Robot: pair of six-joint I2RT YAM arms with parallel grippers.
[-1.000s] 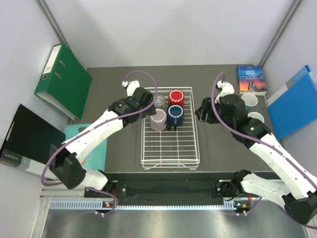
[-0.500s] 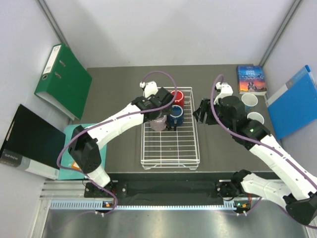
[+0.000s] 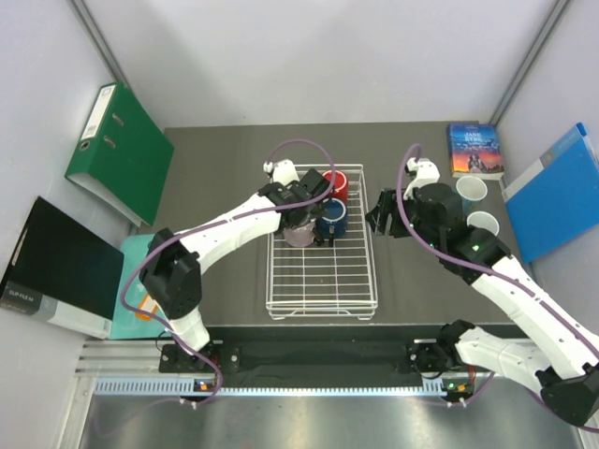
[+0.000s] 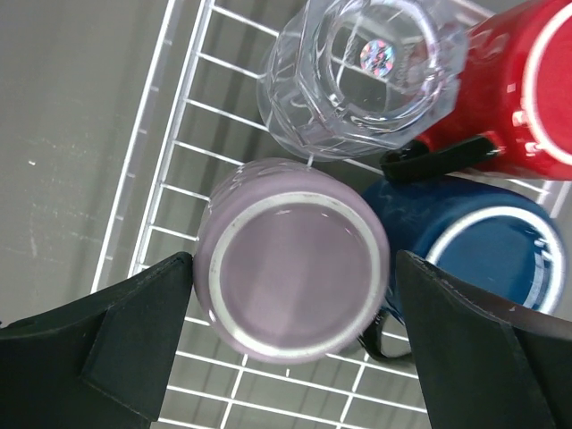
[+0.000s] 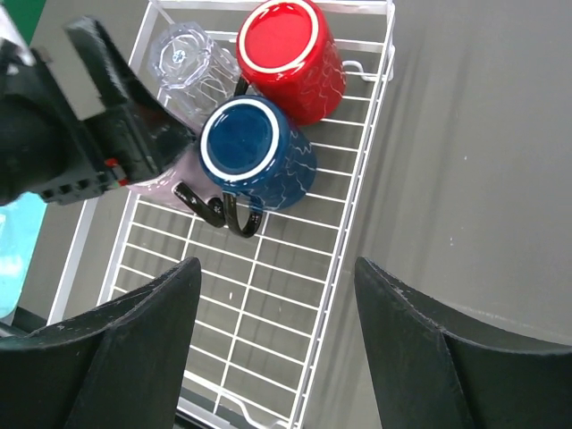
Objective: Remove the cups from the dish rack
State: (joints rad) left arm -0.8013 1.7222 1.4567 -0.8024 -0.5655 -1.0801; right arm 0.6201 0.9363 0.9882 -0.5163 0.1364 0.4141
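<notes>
The white dish rack [image 3: 321, 279] holds several upside-down cups at its far end: a red mug [image 3: 335, 184], a dark blue mug [image 3: 331, 217] and a mauve-pink cup [image 3: 298, 231]. My left gripper [image 3: 301, 202] is over them and hides the glass tumbler. In the left wrist view the gripper [image 4: 293, 259] is open with one jaw on each side of the mauve-pink cup [image 4: 290, 268]; the tumbler [image 4: 362, 76], red mug [image 4: 527, 85] and dark blue mug [image 4: 487, 241] sit beyond. My right gripper [image 3: 382, 213] is open and empty [image 5: 277, 268] over the rack's right side [image 5: 295, 340].
A light blue cup [image 3: 473, 192] and a pale cup [image 3: 484, 223] stand on the table right of the rack. A book [image 3: 474, 148] and blue folder [image 3: 557, 196] lie far right. A green binder [image 3: 120, 150], black folder [image 3: 47, 267] and teal board [image 3: 140, 281] lie left.
My left arm has swung right over the rack and brought its open gripper around the mauve-pink cup, covering the tumbler. The right arm has barely moved.
</notes>
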